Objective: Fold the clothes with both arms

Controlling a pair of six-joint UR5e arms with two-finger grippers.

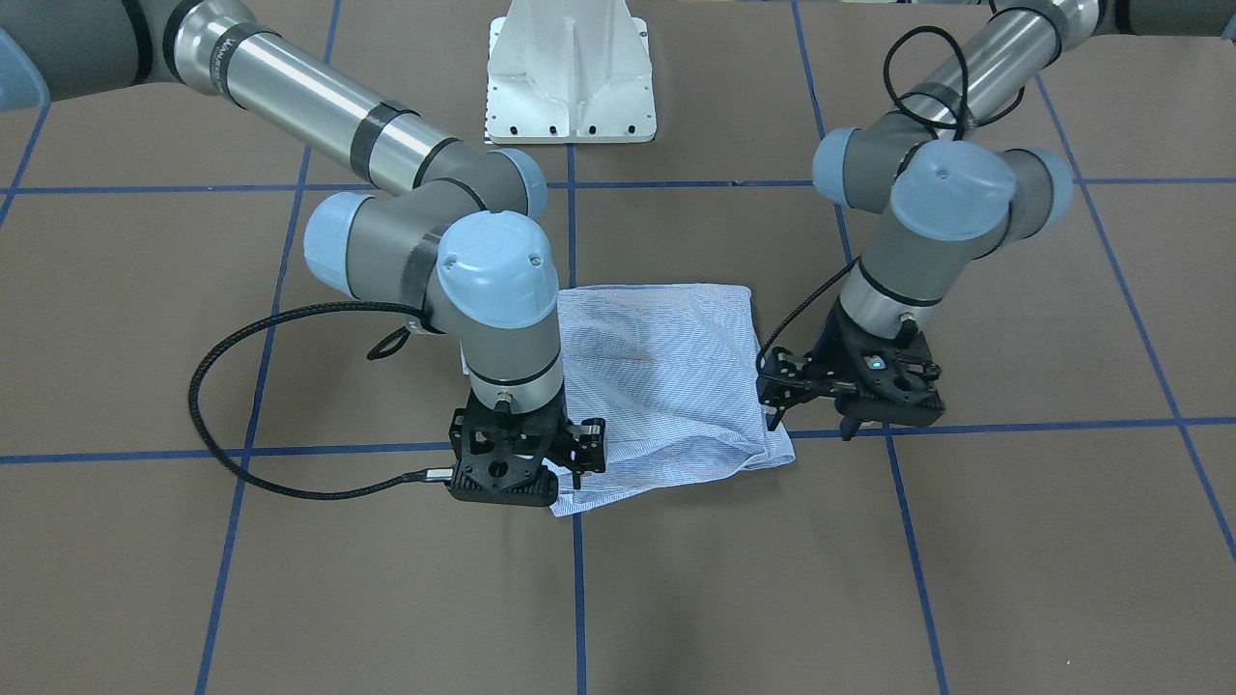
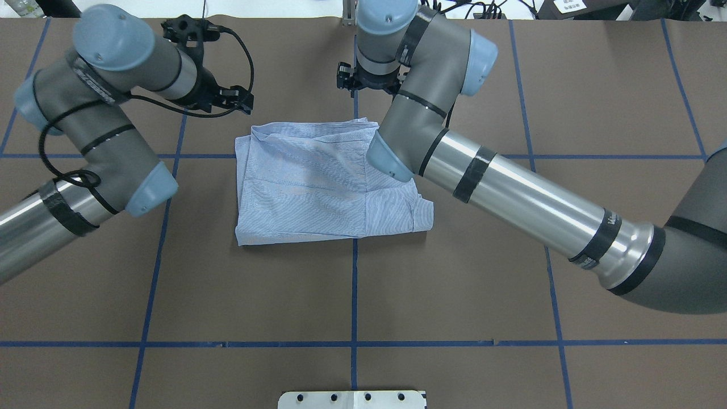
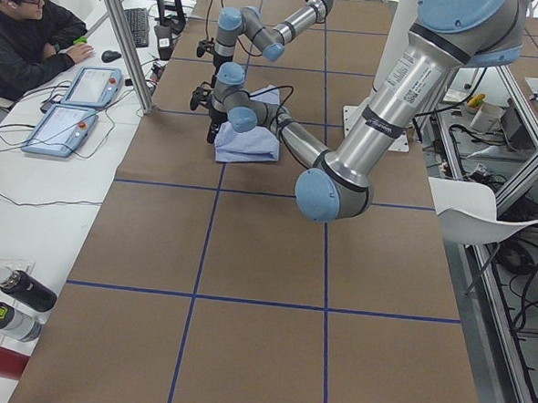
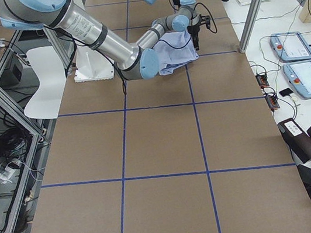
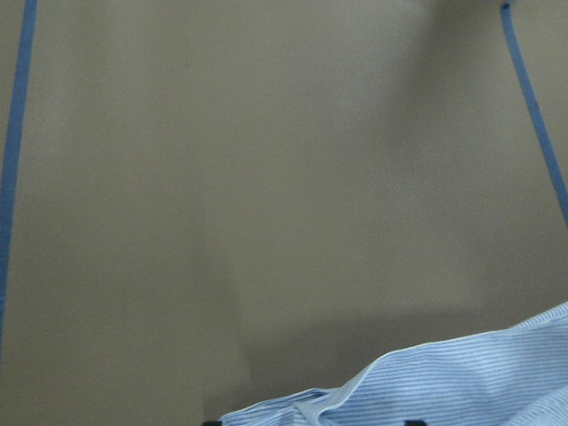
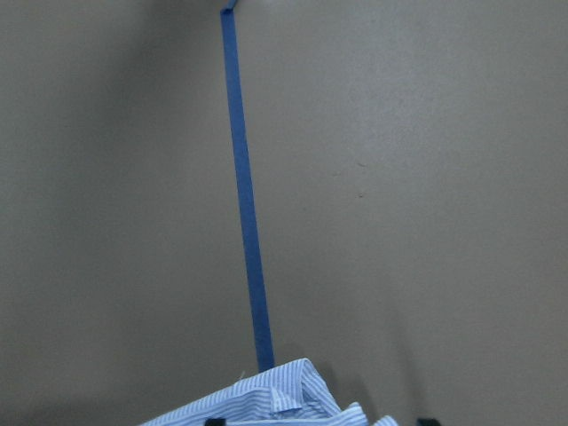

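Your left claw [image 1: 811,423] points down with its fingers apart. One tip sits right at the side edge of the shirt [image 2: 306,182] and the other over bare counter [image 2: 454,284]; you cannot tell whether the near tip touches the cloth. In its wrist view only two dark tips peek in at the bottom edge, well separated, with striped fabric bunched between them and off to the right. Your right claw [image 6: 319,422] is spread as well: its wrist view shows two dark tips at the bottom edge with a crumpled corner of the shirt between them, and a blue tape line [image 6: 244,204] running away from that corner. Seen from across the counter, this claw points straight down over the shirt's corner and its body hides one of the fingers. Both claws are at the side of the shirt away from the robot's base, one by each corner. The shirt lies folded into a rough rectangle on the brown counter near its middle, across two crossing tape lines. The left arm [image 2: 85,142] bends in beside the shirt; the right arm [image 2: 511,193] reaches over it, with one blue-capped joint above the cloth in the overhead view. The white pedestal [image 1: 572,77] stands behind the shirt. Beside the counter, opposite the robot, a person [image 3: 24,31] sits at a white desk [image 3: 30,233].
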